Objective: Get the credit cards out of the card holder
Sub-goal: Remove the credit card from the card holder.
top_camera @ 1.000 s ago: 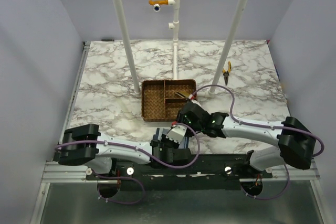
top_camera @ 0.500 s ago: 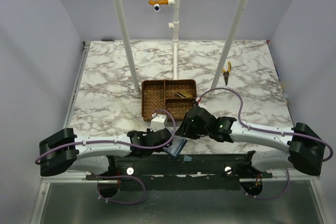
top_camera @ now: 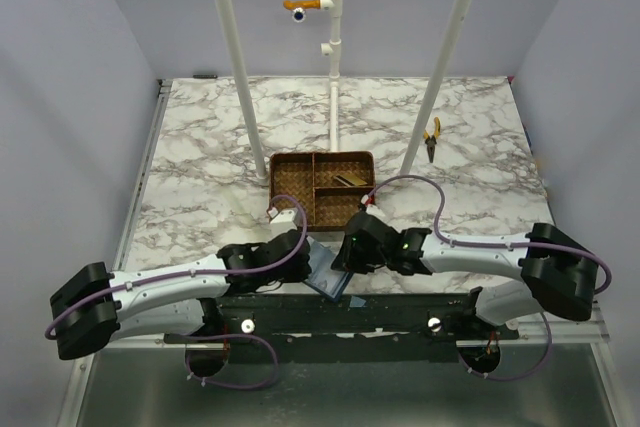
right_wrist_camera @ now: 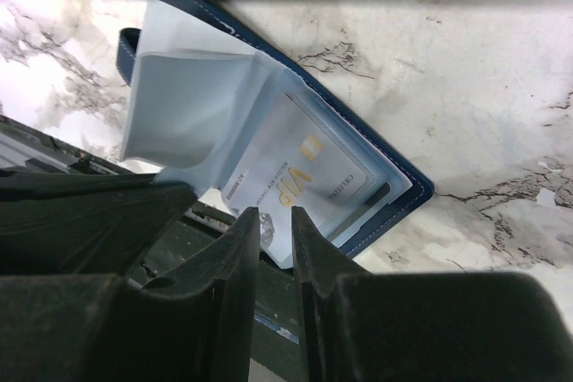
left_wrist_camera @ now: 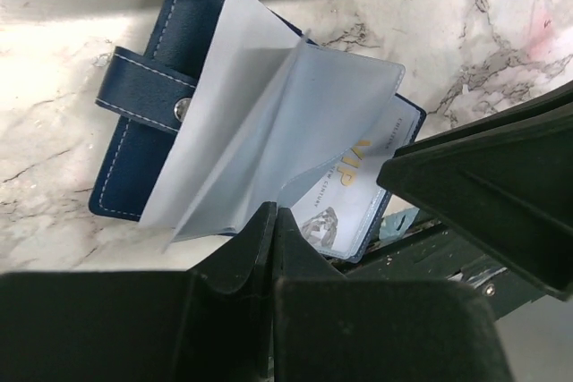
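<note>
Two grippers meet over an open wallet at the near edge of a marble table (top_camera: 200, 147). On the left, the left gripper (left_wrist_camera: 273, 221) has its jaws pressed together on the lower edge of the pale sleeves (left_wrist_camera: 260, 105), which stand fanned up off the card holder (left_wrist_camera: 134, 140). Opposite it, the right gripper (right_wrist_camera: 275, 221) hangs with its jaws a narrow gap apart over the near edge of a white credit card (right_wrist_camera: 300, 176) with gold "VIP" lettering. Whether those fingers touch the card cannot be told. The card sits tucked in a clear pocket on the holder's right-hand half. The navy holder lies flat and unfolded on the marble, its snap strap sticking out to one side, just in front of a brown wicker tray (top_camera: 290, 192) and partly over the black rail that carries the arms. Inside the tray's right-hand compartment, two more cards (top_camera: 348, 180) lie at a slant. Farther back on the right, yellow-handled pliers (top_camera: 431, 137) rest beside a white pole (top_camera: 440, 67).
</note>
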Robot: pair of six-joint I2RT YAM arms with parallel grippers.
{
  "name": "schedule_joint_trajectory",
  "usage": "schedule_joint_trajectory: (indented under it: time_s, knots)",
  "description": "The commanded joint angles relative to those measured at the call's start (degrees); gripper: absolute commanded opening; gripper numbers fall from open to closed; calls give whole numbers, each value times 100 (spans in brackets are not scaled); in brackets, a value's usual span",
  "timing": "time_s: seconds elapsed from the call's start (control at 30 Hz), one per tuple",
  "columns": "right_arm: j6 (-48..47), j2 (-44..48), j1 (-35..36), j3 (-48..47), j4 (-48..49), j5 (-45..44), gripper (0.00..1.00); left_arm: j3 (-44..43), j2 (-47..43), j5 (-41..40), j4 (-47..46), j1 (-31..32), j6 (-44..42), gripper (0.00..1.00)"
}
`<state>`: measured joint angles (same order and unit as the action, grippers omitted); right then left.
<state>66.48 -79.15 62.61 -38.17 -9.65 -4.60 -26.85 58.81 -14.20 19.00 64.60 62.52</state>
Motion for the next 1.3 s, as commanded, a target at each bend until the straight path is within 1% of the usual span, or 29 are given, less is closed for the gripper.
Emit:
schedule_joint_trajectory:
  time_s: [0.0,0.17,0.33,0.47,0.6,0.77,0.87,1.0,1.2,1.27]
  knots:
    - [44,-229,50,31,360,21,24,64,-234,-205,396,-103,356,0]
    - [67,-471,60,27,393,49,23,70,-196,-537,682,-193,404,0]
    - [128,-562,58,64,172,-62,22,3,-5,-870,857,-288,258,0]
    - [85,-490,64,51,-19,-200,23,4,234,-779,751,-364,118,0]
    - [18,-472,64,-55,-214,-326,28,-37,591,-460,626,-428,-70,0]
    - [-68,-452,59,-212,-492,-484,29,-32,844,323,228,-432,-256,0]
    - [-100,-376,64,-284,-687,-594,29,17,878,716,54,-431,-188,0]
    - [-126,-167,63,-398,-1175,-840,30,122,694,1057,-108,-430,152,0]
    - [11,349,64,-266,-1773,-989,46,205,353,1019,-15,-431,626,0]
    - [2,528,66,-145,-1797,-953,49,212,292,985,-22,-432,685,0]
